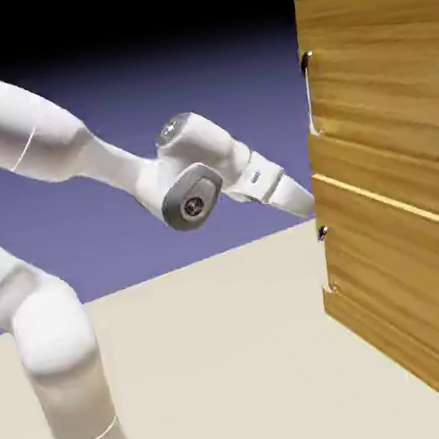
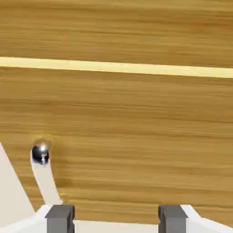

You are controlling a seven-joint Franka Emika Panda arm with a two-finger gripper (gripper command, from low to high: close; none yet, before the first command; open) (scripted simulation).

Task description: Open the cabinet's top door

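1. Your claw (image 2: pixel 116 219) is released: in the hand view its two grey fingertips (image 2: pixel 59 217) stand well apart at the bottom edge with nothing between them.
2. Straight ahead of the claw you face the cabinet (image 1: pixel 400 182), golden-brown wood with level grain filling almost the whole hand view.
3. In the exterior view the claw's end sits just beside the cabinet's near edge, level with the pale seam (image 1: pixel 393 203) that parts the two panels; the tips themselves are hidden there, so you cannot tell from that view whether they touch the wood.
4. The top door (image 1: pixel 379 63) lies above the claw. Its slim silver handle (image 1: pixel 311 96) runs upright along the near edge, higher than the claw and apart from it.
5. The lower panel (image 1: pixel 411 301) lies below the seam, with a small dark handle (image 1: pixel 322 233) just under the claw's end.
6. In the hand view a shiny round knob (image 2: pixel 40 152) on a pale stem shows above the fingertip on that view's left, apart from it.
7. The pale surface (image 1: pixel 219 366) spreads below the claw and carries the cabinet.
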